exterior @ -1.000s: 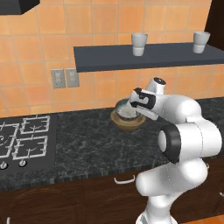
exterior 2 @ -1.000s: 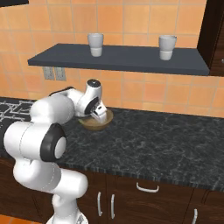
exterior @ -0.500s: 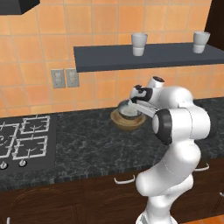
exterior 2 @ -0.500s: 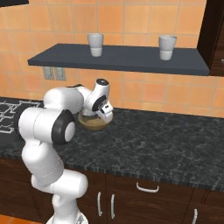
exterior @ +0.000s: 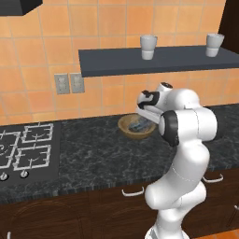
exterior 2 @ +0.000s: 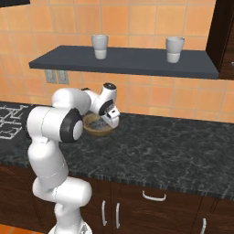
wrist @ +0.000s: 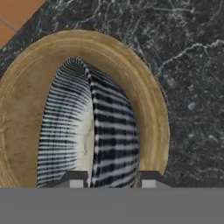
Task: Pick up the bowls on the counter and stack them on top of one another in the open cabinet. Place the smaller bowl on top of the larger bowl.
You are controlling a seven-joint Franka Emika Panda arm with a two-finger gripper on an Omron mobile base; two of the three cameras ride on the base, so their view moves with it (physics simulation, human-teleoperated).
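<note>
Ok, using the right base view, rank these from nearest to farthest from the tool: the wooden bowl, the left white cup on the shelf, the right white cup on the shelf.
1. The wooden bowl, on the counter directly under the tool, with the small ribbed bowl inside.
2. The left white cup, on the shelf above the tool.
3. The right white cup, farther along the shelf toward its right end.

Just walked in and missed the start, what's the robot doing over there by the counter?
The white arm has its claw down over the wooden bowl on the granite counter. The small ribbed glassy bowl sits tilted inside the wooden one, between the fingertips. The wall shelf holds two white cups; no bowl is on it yet.
</note>
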